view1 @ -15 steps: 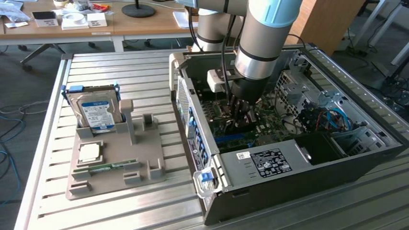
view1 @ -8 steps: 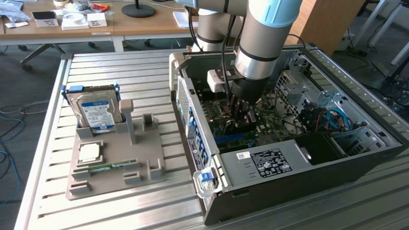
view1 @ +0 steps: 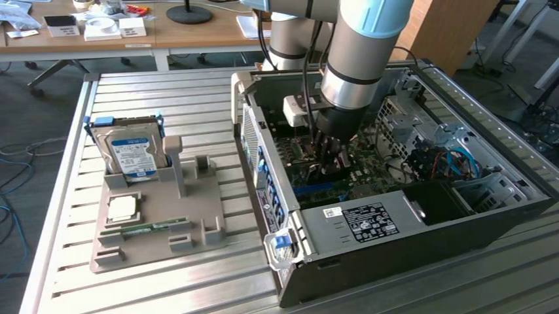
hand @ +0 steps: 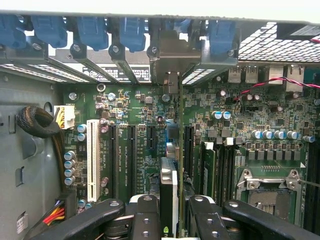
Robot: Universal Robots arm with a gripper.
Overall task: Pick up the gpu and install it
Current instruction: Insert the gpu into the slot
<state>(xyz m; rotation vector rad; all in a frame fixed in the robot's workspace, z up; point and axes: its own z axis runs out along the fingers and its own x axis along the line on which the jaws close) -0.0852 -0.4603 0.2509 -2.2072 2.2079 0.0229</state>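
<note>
Two of my fingers point(hand: 145, 220) pinch the gpu point(hand: 169, 195) by its top edge, jaws narrowed onto it, card upright (edge-on from my wrist). My gripper point(view1: 330, 152) hangs inside the computer case point(view1: 489, 222), gpu just above the motherboard point(hand: 135, 130) slots.

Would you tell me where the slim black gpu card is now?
The slim black gpu card stands edge-on between the gripper fingers, above the green motherboard.
</note>
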